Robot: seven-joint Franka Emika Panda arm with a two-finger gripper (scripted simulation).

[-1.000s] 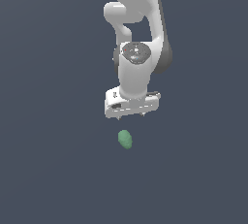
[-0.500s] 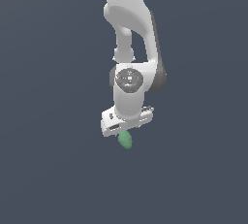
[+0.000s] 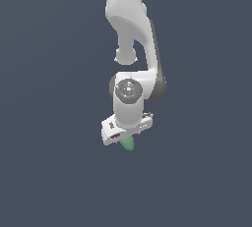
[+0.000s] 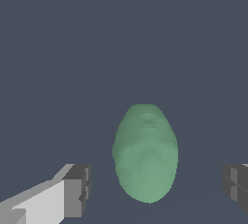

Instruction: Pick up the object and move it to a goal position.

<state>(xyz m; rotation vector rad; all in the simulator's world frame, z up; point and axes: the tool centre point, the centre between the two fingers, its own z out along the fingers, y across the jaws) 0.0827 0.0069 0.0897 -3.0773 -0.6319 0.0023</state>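
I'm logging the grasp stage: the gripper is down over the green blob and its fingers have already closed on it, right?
Not quite. The gripper is down over the green blob, but it is open: the wrist view shows the fingers on either side of the blob with clear gaps, touching nothing.
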